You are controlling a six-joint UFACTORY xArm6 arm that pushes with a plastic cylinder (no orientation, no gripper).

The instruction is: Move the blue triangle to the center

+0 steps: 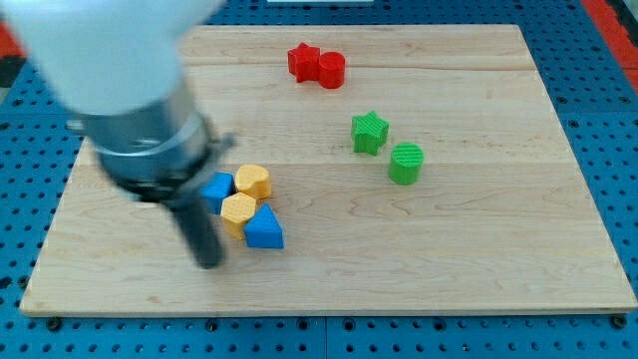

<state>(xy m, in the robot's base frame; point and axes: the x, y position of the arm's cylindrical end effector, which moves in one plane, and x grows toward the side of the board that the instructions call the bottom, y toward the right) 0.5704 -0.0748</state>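
Observation:
The blue triangle [263,229] lies on the wooden board [449,249], left of the middle and toward the view's bottom. It touches a yellow block [238,211] above and to its left. A second yellow block [253,181] and a blue block [217,188] sit just above that, all in one cluster. My tip [210,263] is moving over the board, to the lower left of the blue triangle, a short gap away. The arm's blurred body covers the view's upper left.
A red star [302,61] and a red cylinder [331,70] touch each other near the view's top. A green star [369,132] and a green cylinder [406,164] lie right of the middle. Blue pegboard [608,120] surrounds the board.

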